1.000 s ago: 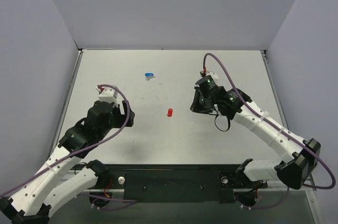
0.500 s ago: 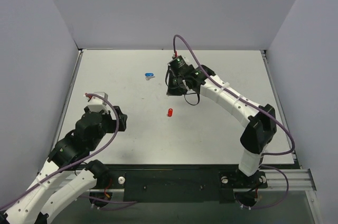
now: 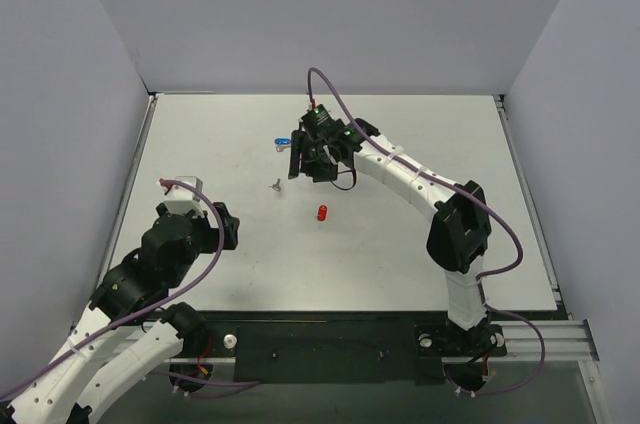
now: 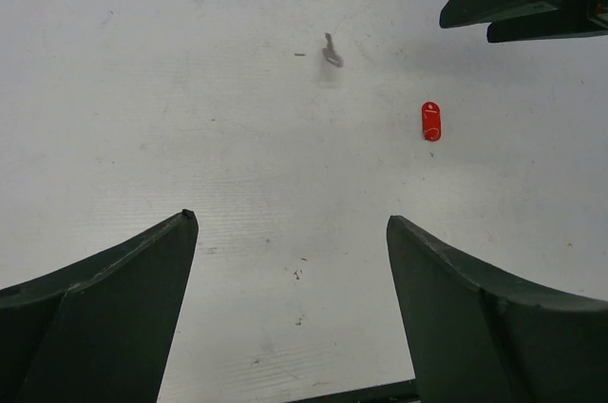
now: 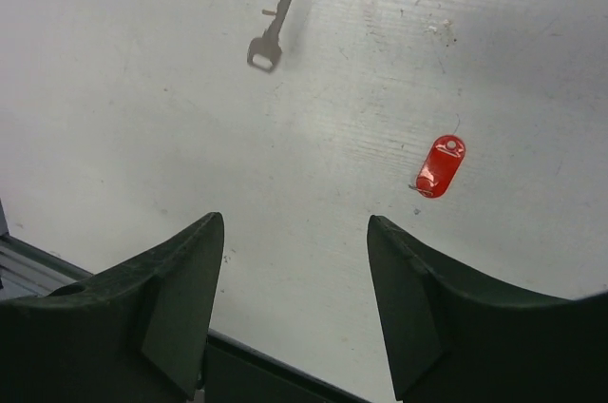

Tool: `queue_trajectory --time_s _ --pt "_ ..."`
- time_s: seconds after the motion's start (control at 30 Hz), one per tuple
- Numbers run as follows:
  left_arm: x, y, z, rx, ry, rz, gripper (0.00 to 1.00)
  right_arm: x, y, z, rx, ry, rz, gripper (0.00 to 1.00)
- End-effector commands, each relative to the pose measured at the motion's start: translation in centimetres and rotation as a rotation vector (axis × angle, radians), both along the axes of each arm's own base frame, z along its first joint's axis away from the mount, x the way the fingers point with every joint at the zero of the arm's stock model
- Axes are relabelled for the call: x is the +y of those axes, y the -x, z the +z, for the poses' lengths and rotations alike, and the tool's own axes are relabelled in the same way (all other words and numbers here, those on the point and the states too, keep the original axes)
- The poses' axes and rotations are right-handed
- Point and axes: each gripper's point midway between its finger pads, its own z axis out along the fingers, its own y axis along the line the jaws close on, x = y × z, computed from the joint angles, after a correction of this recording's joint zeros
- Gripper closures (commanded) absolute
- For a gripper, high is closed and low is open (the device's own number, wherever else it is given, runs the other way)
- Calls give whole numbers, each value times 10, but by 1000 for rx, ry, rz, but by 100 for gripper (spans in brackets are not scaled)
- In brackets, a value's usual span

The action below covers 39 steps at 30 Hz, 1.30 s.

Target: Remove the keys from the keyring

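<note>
A small silver key (image 5: 270, 45), just let go, is still tipped up over the white counter (image 3: 400, 244), well apart from the red-tagged keyring (image 5: 440, 165), which rests nearer the middle. The two look already parted, though the thin ring itself is too fine to make out beyond a hint of wire at the tag's lower end. The right pincer (image 5: 294, 220) hangs above both with its jaws wide open and nothing held. The left pincer (image 4: 290, 222), at the near left side, is likewise spread and empty. Both pieces are likely very light, hard and slick, and once lying flat they would tend to skid or tip rather than lift. The key's broad head and the tag's long sides seem the best places to pinch. Bare counter surrounds both, well in from every edge and from the walls. A blue-tagged keyring (image 3: 283, 141) sits farther back, close beside the right pincer, the only thing to steer around.
</note>
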Motion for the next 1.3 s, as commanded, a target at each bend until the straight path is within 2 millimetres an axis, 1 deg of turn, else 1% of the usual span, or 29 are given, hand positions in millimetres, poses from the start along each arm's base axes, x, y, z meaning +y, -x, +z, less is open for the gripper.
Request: queue_trajectory --time_s 0.0,0.03,0.07,0.1,0.13,0.17,0.2,0.23,0.3,0.37,0.4,0.43,0.47,0.5,0.53,0.57,0.6,0.63,0.67,0.7,0.73,0.77,0.87,0.9,0.93,1.07,1.17,1.23,1.27 --pt "-1 -2 8 -35 8 -8 9 6 -16 51 -84 -106 -9 42" --pt "-2 -2 7 -34 6 -10 8 3 -16 54 -88 -103 -14 42" --pt "-2 -2 7 -35 6 -11 8 -4 -17 66 -109 -116 -25 42" --pt "-3 -2 7 -33 5 -17 8 -10 -16 67 -115 -108 -35 42" --pt "-4 -2 6 -30 6 -21 8 -18 -15 80 -140 -117 -42 42" --pt "-5 -2 6 -27 6 -27 8 -26 -12 77 -138 -101 -51 42" --pt "-7 -3 4 -21 4 -31 8 -35 -9 91 -164 -112 -60 41" --pt "-7 -3 4 -18 3 -34 8 -43 -6 87 -157 -95 -68 41" --pt "-11 -4 1 -6 4 -46 9 -59 10 104 -191 -99 -70 41" --pt "-16 -5 -2 8 4 -62 12 -73 24 105 -195 -92 -72 42" --pt "-20 -5 -2 15 12 -77 13 -81 30 96 -186 -64 -78 42" --pt "-23 -6 -5 31 6 -85 16 -89 38 104 -204 -76 -84 42" --pt "-27 -6 -5 39 9 -101 16 -97 45 94 -192 -58 -94 42" --pt "-30 -8 -8 56 1 -106 18 -104 51 103 -214 -72 -100 42" --pt "-32 -9 -10 67 -1 -115 19 -109 59 92 -193 -60 -106 42" --pt "-34 -11 -13 82 -8 -117 19 -114 65 102 -215 -88 -111 42" --pt "-40 -11 -14 91 7 -131 21 -118 71 90 -196 -77 -113 43" --pt "-43 -14 -18 103 10 -130 21 -121 78 97 -209 -103 -113 43" --pt "-50 -15 -17 108 41 -140 21 -125 83 90 -198 -96 -116 43" --pt "-54 -17 -25 130 42 -143 22 -128 89 95 -208 -115 -120 43" --pt "-62 -19 -25 134 81 -157 22 -131 94 89 -198 -110 -120 43" --pt "-69 -22 -29 141 91 -166 22 -134 100 94 -208 -126 -120 43" --pt "-89 -26 -38 175 139 -216 23 -147 115 87 -201 -123 -131 43" --pt "-95 -31 -44 190 142 -220 23 -151 121 92 -216 -139 -134 43" --pt "-100 -31 -47 206 141 -233 26 -155 126 84 -201 -129 -137 43" --pt "-119 -46 -58 255 133 -251 31 -172 146 83 -211 -152 -146 44" --pt "-140 -54 -57 259 163 -282 34 -186 152 79 -225 -131 -180 44" --pt "-156 -60 -61 265 176 -299 36 -191 157 79 -233 -140 -190 44" --pt "-164 -63 -68 287 167 -303 37 -192 159 80 -235 -147 -190 44"
